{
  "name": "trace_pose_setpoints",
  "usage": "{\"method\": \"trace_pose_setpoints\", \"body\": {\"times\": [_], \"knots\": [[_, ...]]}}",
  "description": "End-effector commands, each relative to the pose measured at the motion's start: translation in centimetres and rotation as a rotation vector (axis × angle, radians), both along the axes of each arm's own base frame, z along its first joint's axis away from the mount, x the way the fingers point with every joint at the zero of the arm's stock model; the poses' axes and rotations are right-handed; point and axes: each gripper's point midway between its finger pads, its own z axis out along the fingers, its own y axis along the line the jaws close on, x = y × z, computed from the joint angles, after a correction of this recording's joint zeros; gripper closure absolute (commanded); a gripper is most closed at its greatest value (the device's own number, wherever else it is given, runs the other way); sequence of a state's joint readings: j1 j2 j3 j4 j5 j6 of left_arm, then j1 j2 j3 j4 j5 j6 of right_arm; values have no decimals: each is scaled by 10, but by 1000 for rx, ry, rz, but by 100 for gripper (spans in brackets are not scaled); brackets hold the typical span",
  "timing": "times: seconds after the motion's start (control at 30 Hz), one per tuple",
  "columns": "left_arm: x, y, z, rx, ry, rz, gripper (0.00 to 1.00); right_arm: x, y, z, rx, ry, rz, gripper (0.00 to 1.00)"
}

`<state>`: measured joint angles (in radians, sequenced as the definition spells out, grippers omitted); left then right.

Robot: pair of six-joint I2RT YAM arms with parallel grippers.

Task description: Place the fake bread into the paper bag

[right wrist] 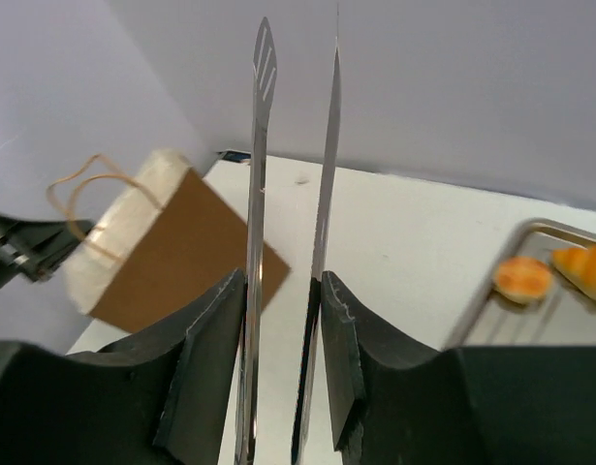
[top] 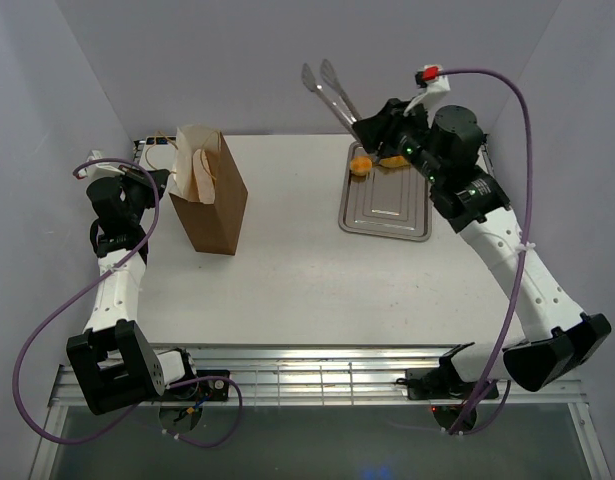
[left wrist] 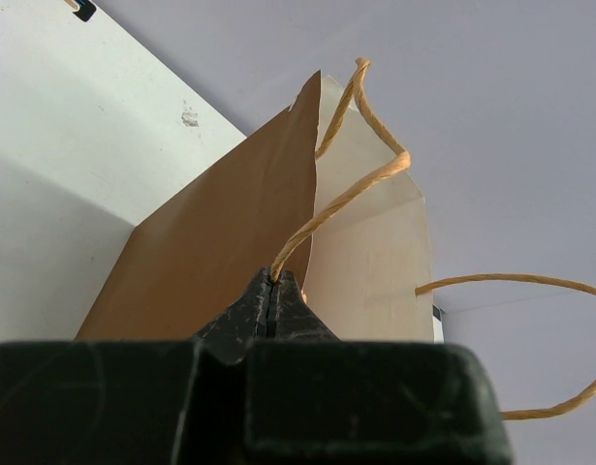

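The brown paper bag (top: 212,195) stands upright at the table's back left, its pale inside showing at the mouth (left wrist: 370,262). My left gripper (left wrist: 275,281) is shut on one of its string handles (left wrist: 356,189), beside the bag's top (top: 170,175). My right gripper (right wrist: 283,281) is closing on silver tongs (right wrist: 262,145), both fingers pressing the two arms. It holds them in the air above the tray's far edge (top: 372,128), with the tongs' tips (top: 322,80) empty and slightly apart. A small round bun (top: 359,165) and a ridged loaf (top: 394,158) lie on the tray; both also show in the right wrist view, the bun (right wrist: 523,278) and the loaf (right wrist: 583,269).
The flat steel tray (top: 387,215) lies at the back right. Grey walls close in the table on three sides. A metal rail (top: 317,375) runs along the near edge between the arm bases. Purple cables (top: 47,330) loop beside each arm.
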<state>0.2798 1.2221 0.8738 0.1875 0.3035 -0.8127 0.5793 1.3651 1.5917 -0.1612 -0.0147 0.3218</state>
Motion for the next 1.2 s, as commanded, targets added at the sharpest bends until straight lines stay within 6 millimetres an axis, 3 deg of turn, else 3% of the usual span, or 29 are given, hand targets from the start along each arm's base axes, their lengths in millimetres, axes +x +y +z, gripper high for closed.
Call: {"method": "trace_pose_setpoints", "body": {"times": [0.0, 0.03, 0.1, 0.13, 0.17, 0.23, 0.27, 0.33, 0.5, 0.73, 0.9, 1.17], "knots": [[-8, -1, -9, 3, 32, -7, 100, 13, -40, -9, 64, 43, -48, 58], [-8, -1, -9, 3, 30, -7, 100, 22, -63, -25, 60, 74, -101, 58], [-8, -3, -8, 1, 30, -11, 100, 28, -83, -42, 78, 124, -139, 58], [-8, -2, -8, 1, 30, -11, 100, 33, -103, -50, 85, 140, -173, 58], [-8, -2, -8, 1, 29, -11, 100, 37, -111, -72, 82, 189, -189, 58], [-8, -3, -7, 1, 27, -16, 100, 42, -135, -89, 128, 233, -204, 58], [-8, -3, -8, 1, 29, -16, 100, 43, -142, -114, 142, 290, -206, 58], [-8, -4, -8, 4, 27, -18, 100, 45, -154, -125, 214, 316, -188, 59], [-9, -3, -8, 6, 27, -18, 100, 42, -156, -181, 201, 424, -192, 60], [-9, -4, -13, -2, 36, -24, 100, 42, -173, -243, 101, 493, -283, 61], [-9, -5, -16, -2, 38, -24, 100, 40, -182, -270, -10, 483, -367, 61], [-10, -5, -20, -5, 43, -25, 100, 26, -161, -304, -216, 434, -444, 59]]}}
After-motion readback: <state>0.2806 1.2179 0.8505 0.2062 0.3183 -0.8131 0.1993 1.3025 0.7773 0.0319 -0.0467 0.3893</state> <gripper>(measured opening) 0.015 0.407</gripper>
